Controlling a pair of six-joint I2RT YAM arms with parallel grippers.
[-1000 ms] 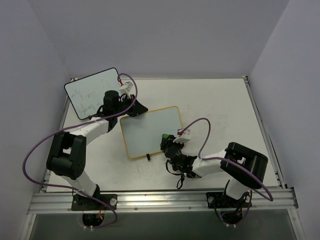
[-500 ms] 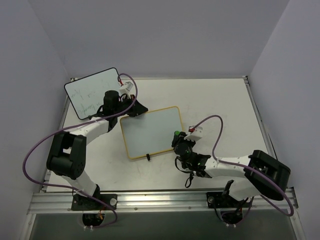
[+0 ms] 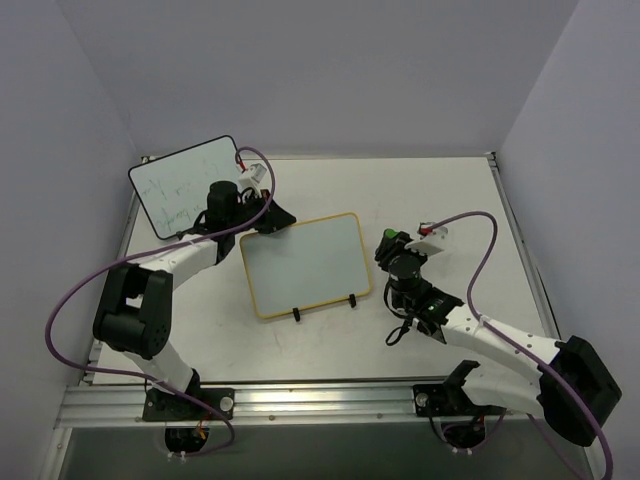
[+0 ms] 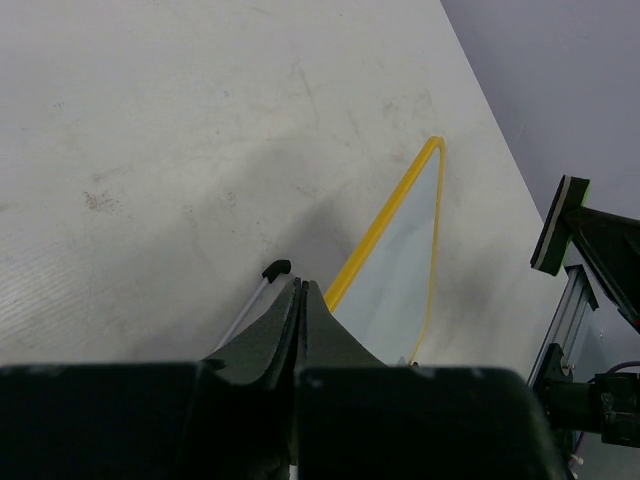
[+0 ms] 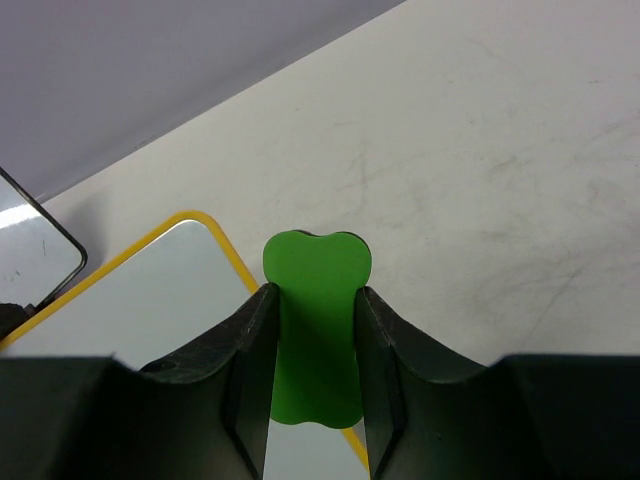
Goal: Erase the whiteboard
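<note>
Right gripper [image 5: 313, 292] is clamped on the green eraser [image 5: 316, 340], just off the right edge of the yellow-framed whiteboard [image 3: 300, 265]; the board lies to its left, long axis running left-right. I see the left gripper [image 4: 301, 287] pinched closed at the far-left corner, so right must wipe

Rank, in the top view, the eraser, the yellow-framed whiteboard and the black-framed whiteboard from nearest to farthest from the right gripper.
1. The eraser, held in the right gripper.
2. The yellow-framed whiteboard, just to its left.
3. The black-framed whiteboard, at the far left.
</note>
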